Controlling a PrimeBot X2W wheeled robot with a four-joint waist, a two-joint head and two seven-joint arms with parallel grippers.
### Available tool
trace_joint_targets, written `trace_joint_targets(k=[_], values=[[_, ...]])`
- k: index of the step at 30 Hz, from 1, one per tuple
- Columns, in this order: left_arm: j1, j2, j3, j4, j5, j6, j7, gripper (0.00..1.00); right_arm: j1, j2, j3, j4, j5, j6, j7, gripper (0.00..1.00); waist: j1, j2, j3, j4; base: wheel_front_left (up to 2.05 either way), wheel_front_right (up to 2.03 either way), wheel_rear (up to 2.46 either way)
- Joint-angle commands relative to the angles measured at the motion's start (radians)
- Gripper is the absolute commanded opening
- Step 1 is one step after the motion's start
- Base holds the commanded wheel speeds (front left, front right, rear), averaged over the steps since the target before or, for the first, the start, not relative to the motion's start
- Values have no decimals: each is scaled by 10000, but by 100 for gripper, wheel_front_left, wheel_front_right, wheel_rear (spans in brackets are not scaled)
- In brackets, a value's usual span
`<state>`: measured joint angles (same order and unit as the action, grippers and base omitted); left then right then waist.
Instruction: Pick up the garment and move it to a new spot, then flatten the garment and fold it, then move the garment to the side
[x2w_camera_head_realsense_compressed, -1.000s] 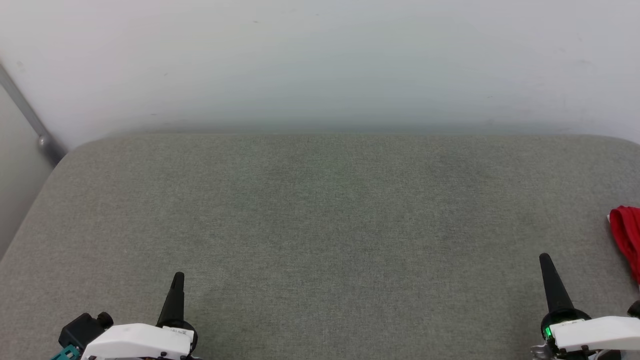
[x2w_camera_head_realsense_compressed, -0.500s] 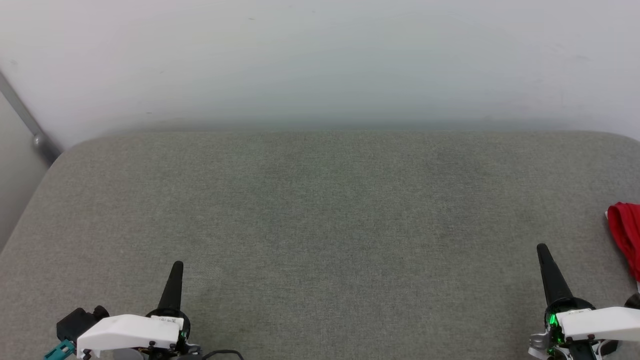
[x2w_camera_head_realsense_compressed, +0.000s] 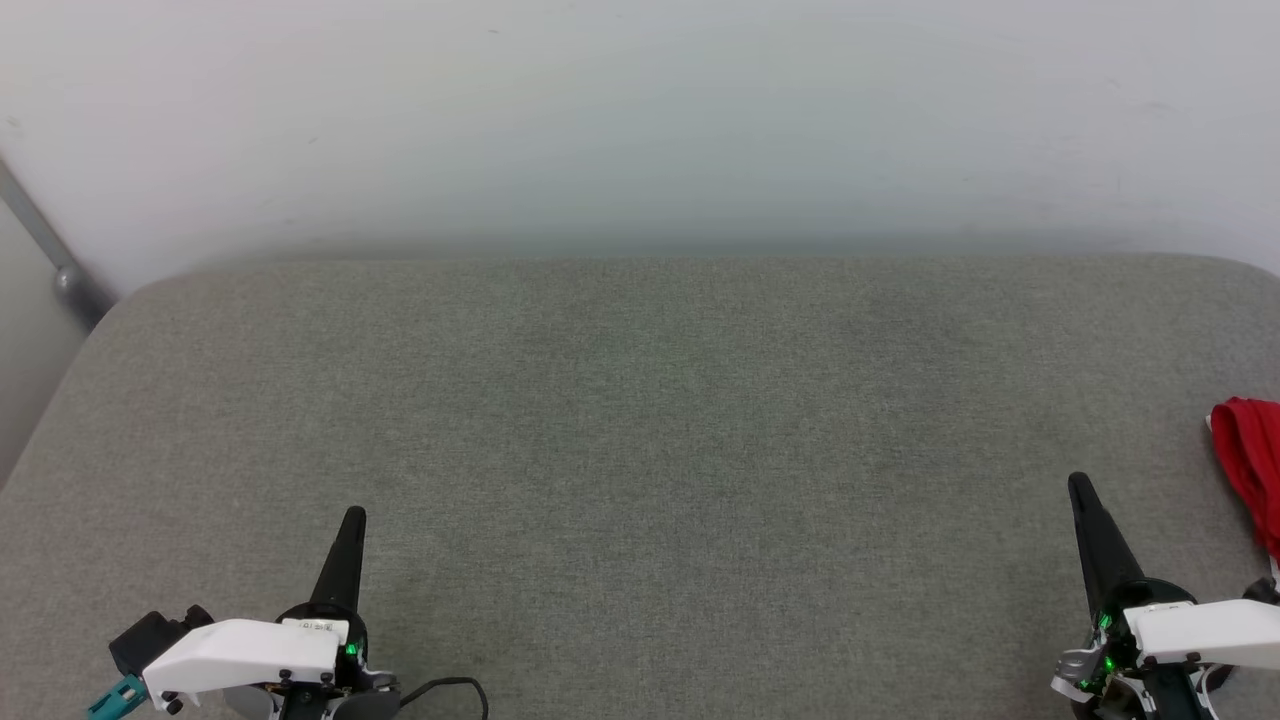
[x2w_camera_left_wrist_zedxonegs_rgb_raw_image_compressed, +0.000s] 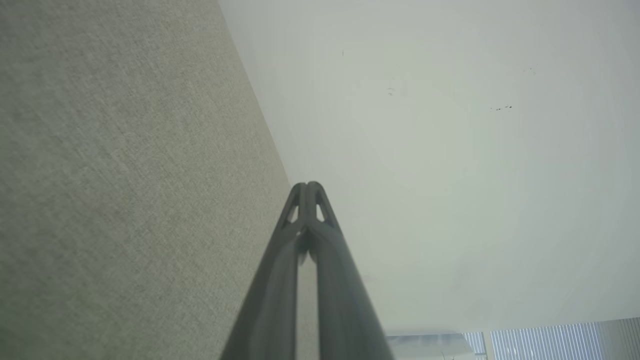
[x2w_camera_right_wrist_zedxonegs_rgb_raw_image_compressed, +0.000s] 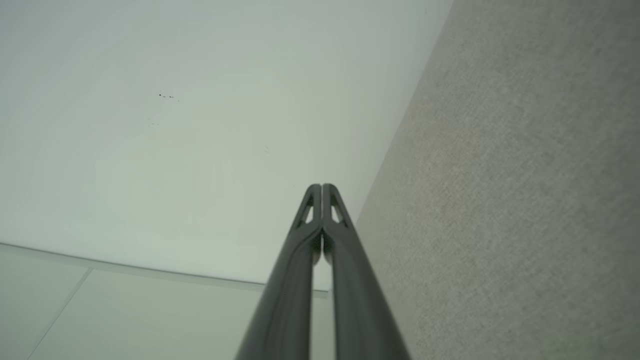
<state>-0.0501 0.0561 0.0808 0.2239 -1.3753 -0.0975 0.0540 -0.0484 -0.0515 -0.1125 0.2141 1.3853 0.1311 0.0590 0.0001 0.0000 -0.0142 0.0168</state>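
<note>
We see a grey coarse-woven padded surface with rounded far corners, set against a smooth white wall. The bright red soft garment lies bunched in loose folds at the right edge, cut off by the frame. The left gripper sits near-left. The right gripper sits near-right, close to the garment but apart from it. The wrist views add finger detail: both pairs are long, dark and tapered, pressed tip to tip and holding nothing. A grey metal tube slants at far left.
</note>
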Motion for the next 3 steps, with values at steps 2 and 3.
trace_joint_targets(k=[2, 3], values=[[-265, -1, 80, 6, -329, -100, 90, 0, -256, 16, -10, 25, 324, -5, 81, 0, -1, 0, 15, -15, 0, 0, 0], [-279, -2, 90, 13, -418, -107, 115, 0, -267, 16, -11, 34, 406, -5, 106, 0, -1, 0, 21, -20, 0, 0, 0]])
